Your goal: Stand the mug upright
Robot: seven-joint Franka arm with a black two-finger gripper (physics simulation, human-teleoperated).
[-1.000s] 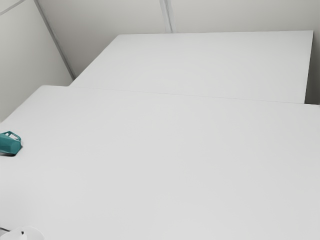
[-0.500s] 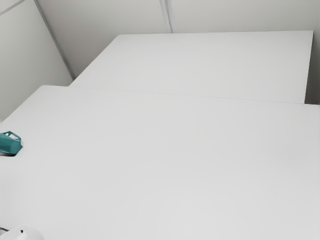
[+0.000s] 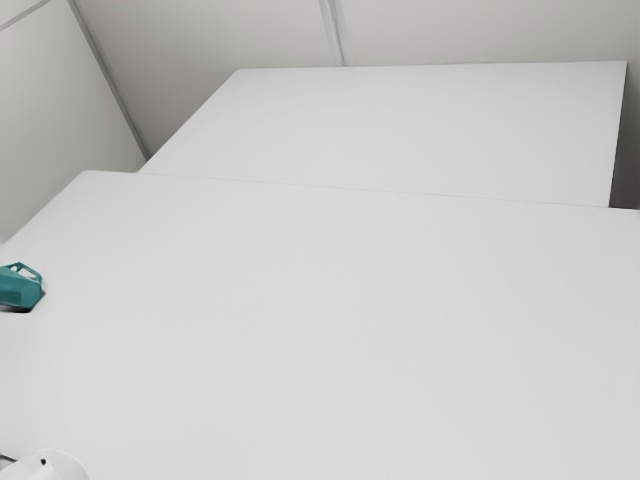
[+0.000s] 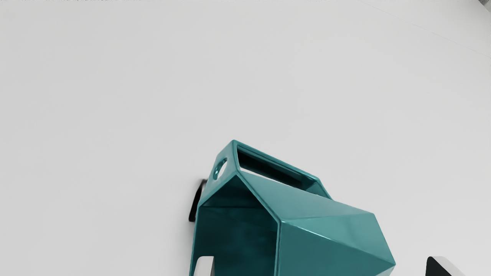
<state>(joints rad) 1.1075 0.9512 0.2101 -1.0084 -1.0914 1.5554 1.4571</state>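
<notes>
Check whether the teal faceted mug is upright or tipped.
Tipped: the mug lies on its side on the white table, mouth facing sideways.

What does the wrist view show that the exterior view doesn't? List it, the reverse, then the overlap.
Wrist view: the dark inside of the teal mug; the gripper, open.
Exterior view: a rounded white shape at the lower left; a grey strip on the back wall.
Both: the mug lying on its side, its handle, and the white tabletop.

In the exterior view, a white table [image 3: 330, 330] fills the lower frame; pale walls [image 3: 60, 120] stand upper left and along the top.
</notes>
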